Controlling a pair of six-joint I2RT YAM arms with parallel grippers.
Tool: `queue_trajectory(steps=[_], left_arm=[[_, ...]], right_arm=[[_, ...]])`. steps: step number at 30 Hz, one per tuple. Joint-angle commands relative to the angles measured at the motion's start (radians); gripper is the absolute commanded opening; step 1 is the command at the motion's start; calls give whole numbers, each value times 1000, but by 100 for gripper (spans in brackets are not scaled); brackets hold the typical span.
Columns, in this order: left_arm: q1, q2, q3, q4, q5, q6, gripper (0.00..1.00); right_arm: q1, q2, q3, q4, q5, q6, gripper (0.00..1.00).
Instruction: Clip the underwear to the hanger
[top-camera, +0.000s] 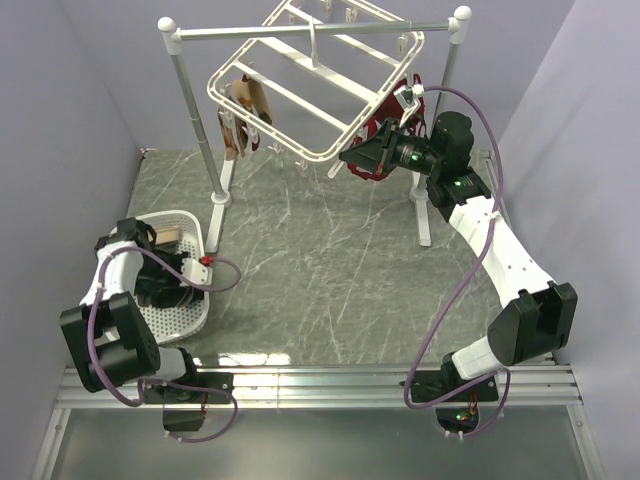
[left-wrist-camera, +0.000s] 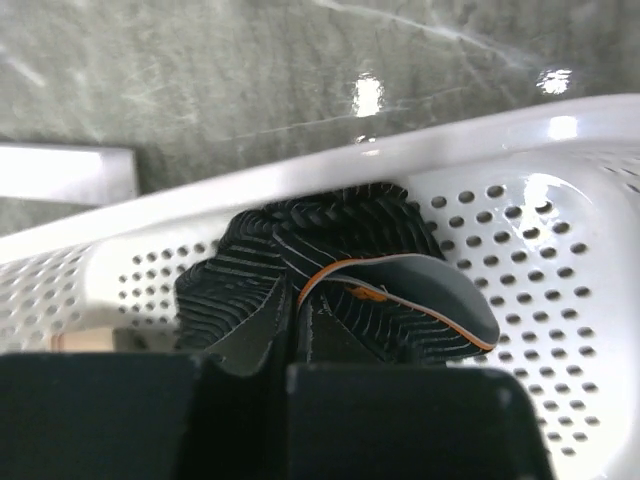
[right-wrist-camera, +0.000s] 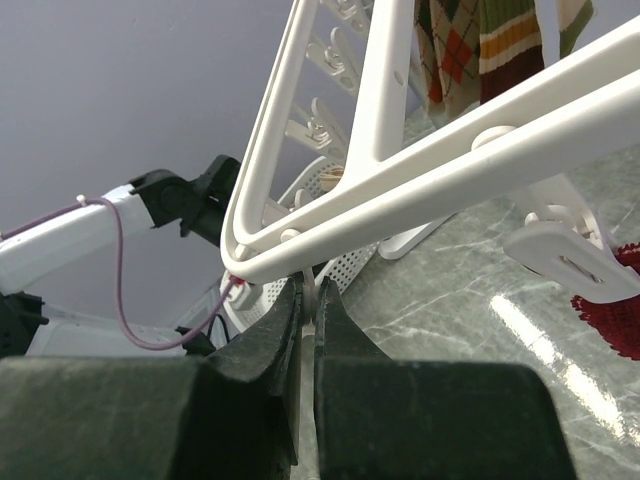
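The black underwear, with an orange-edged waistband, lies bunched in the white perforated basket. My left gripper is down in that basket, its jaws closed on a fold of the fabric. In the top view my left gripper hides only part of the garment. The white hanger hangs tilted from the rail. My right gripper is under the hanger's near corner. My right gripper is shut on a small white clip dangling there.
The white two-post rail stand spans the back. A tan-and-red argyle garment hangs from the frame's left side. A dark red bra hangs behind my right gripper. Another loose clip dangles to the right.
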Motion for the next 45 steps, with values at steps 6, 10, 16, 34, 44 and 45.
queue_trajectory(steps=[6,10,16,34,44,45], left_arm=[[69,-77,222,-247,207,367,0],[71,-101,301,-238,248,73,0],[73,-170,266,64,91,-663,0],[42,-101,92,307,-361,-1846,0],[-65,3,105,278,-305,-1651,39],[-65,-20,89,281,-286,-1579,48]], right_arm=[[-3,9,51,-17,2,-8,0],[-3,11,58,-15,2,-5,0],[-3,14,76,-23,3,-8,0],[-4,37,81,-26,0,-5,0],[-4,44,85,-30,-1,-12,0],[-3,44,81,-30,-1,-12,0]])
